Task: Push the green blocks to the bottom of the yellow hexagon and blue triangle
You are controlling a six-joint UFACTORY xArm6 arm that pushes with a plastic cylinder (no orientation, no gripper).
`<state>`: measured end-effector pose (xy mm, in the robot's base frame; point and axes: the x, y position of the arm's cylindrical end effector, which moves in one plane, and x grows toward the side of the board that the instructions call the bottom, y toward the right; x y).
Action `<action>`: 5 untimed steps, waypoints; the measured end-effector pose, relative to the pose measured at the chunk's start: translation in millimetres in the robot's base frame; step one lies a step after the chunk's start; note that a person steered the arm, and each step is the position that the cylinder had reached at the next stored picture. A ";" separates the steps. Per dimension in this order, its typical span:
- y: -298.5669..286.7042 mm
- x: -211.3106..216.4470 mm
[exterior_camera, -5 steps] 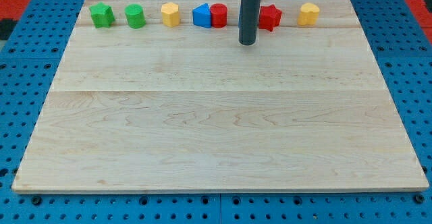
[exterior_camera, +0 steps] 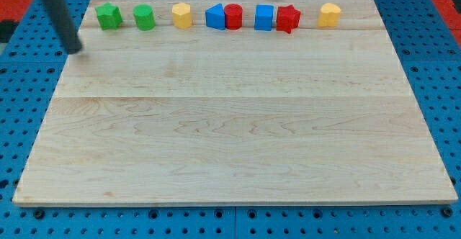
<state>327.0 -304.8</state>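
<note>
Two green blocks stand at the view's top left: a green star (exterior_camera: 109, 16) and a green cylinder (exterior_camera: 144, 16). To their right come the yellow hexagon (exterior_camera: 181, 14) and the blue triangle (exterior_camera: 215, 16), all in one row along the board's top edge. My tip (exterior_camera: 74, 50) is at the board's left edge, below and to the left of the green star, touching no block. The rod leans up to the view's top left.
Further right in the same row stand a red cylinder (exterior_camera: 233, 16) touching the blue triangle, a blue cube (exterior_camera: 264, 17), a red star (exterior_camera: 288, 18) and a yellow heart (exterior_camera: 330, 14). The wooden board (exterior_camera: 230, 138) lies on a blue pegboard.
The rod has swept from the top middle, where it hid the blue cube, far left to the board's left edge. No block has moved.
</note>
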 end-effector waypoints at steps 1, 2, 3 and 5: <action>-0.2 -3.8; 0.5 -52.4; 10.0 -86.9; 94.4 -88.6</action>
<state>238.4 -210.5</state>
